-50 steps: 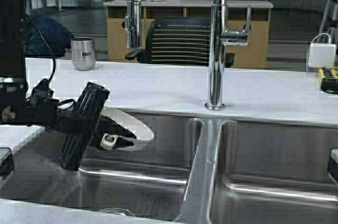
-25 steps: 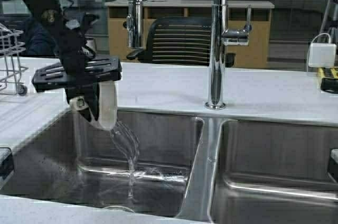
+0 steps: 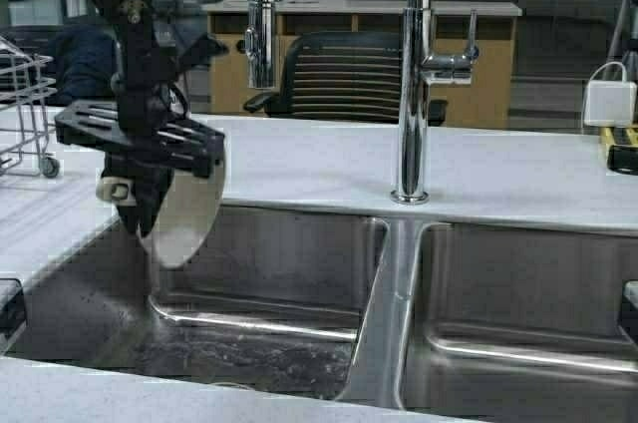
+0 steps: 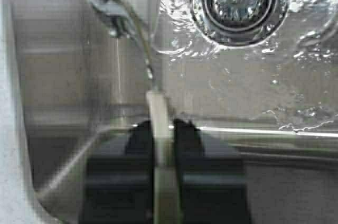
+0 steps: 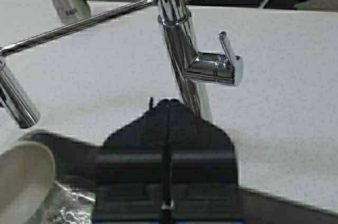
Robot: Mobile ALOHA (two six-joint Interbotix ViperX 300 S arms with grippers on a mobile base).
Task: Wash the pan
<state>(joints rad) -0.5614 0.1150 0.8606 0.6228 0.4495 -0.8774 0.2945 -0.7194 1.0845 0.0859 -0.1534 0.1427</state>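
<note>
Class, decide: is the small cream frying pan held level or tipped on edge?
Tipped on edge. The small cream frying pan hangs steeply over the steel sink basin, its handle clamped by the left end effector.

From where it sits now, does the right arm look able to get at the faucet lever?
Probably yes. The right end effector, shut and empty, sits just in front of the faucet lever with only bare countertop between; the left end effector holds the pan away over the left basin.

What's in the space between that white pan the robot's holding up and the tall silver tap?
Nothing stands there. In the high view, only bare white counter and the left basin's back wall lie between the pan, held by the left pincer, and the faucet.
</note>
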